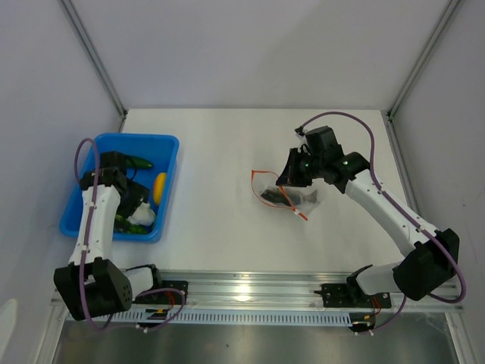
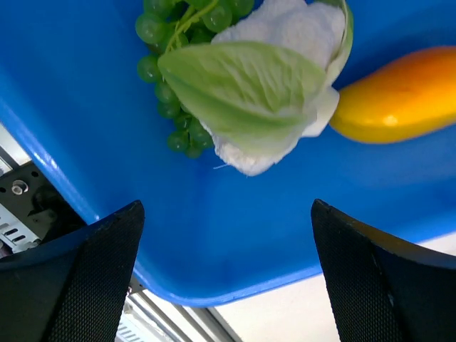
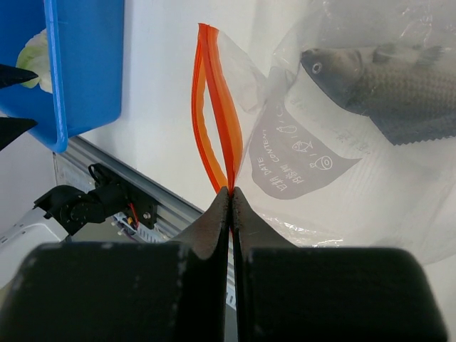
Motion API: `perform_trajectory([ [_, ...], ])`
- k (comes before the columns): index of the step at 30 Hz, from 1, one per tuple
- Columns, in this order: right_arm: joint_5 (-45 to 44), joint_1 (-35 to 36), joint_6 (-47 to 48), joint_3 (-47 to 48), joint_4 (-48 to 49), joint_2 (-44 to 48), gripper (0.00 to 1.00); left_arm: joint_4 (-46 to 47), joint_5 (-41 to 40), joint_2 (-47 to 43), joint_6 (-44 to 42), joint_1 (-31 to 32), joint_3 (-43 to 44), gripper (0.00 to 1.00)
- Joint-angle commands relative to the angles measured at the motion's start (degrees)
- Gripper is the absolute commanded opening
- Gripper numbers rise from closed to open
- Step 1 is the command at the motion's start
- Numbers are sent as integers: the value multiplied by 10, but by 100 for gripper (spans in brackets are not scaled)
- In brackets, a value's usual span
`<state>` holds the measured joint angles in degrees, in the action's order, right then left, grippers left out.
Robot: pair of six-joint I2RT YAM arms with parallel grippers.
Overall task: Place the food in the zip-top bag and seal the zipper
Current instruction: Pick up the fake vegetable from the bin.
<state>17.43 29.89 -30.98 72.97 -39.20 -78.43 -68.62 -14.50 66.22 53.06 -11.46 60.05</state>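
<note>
Top cam: high, near-edge side, looking down on whole table. L wrist: close over blue tray. R wrist: close on zip-top bag; all share tray.

A flat white bench is filling the middle of the top view, pale grey wall panels standing around it. Slanting silver metal posts are framing the upper corners; a ribbed aluminium rail is catching glare along the lower edge.

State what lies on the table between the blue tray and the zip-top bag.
Nothing: the top external view shows only bare white table between the blue tray and the zip-top bag.
</note>
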Motion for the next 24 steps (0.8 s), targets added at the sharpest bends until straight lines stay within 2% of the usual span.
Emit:
perform_trajectory([
  [1, 6, 2, 11, 9, 3, 2, 0, 50, -14, 23, -1, -19, 2, 98],
  [5, 3, 3, 12, 9, 0, 5, 0, 83, 8, 71, -23, -39, 17, 98],
  [16, -5, -3, 13, 9, -6, 14, 0, 112, -19, 162, -42, -52, 16, 97],
  [21, -4, -5, 11, 9, -5, 16, 0, 136, 4, 173, -60, -51, 10, 86],
  [24, -5, -5, 10, 9, -5, 16, 0, 146, 16, 169, -70, -51, 7, 73],
])
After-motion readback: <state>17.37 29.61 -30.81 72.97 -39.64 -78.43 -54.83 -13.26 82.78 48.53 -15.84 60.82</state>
